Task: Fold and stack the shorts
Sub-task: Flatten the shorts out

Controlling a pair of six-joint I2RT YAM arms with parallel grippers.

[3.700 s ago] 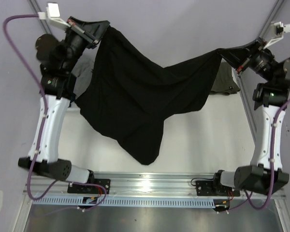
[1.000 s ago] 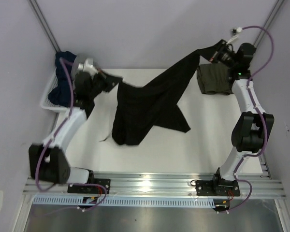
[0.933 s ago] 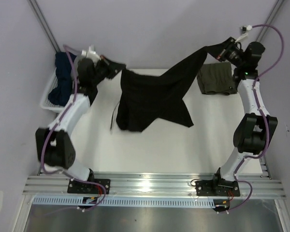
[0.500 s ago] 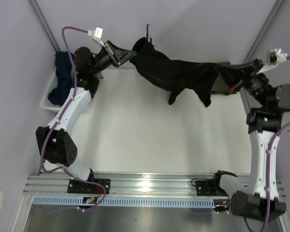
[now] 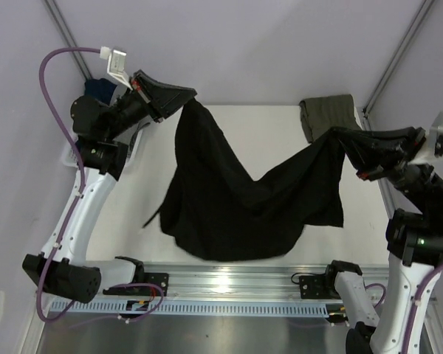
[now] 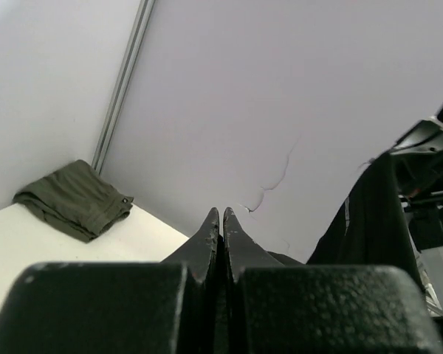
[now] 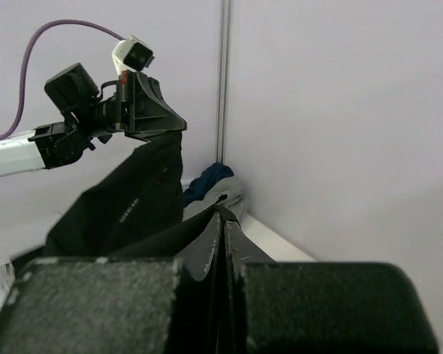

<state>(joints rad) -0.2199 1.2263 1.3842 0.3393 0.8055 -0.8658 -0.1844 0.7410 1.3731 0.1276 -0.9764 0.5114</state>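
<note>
Hanging black shorts (image 5: pixel 236 203) masking table (image 5: pixel 269 140); basket (image 5: pixel 69 156) mostly behind left arm (image 5: pixel 80 214)

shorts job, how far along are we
Done: the olive-green shorts lie folded at the far right corner of the table. In hand: the black shorts hang spread between the left gripper and right gripper, both shut on the cloth, unfolded. Left: fold the black pair and stack it with the olive one.

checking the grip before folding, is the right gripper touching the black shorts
Touching. The top view shows the black shorts hanging stretched from the closed tips of the right gripper, a corner pinched between them.
</note>
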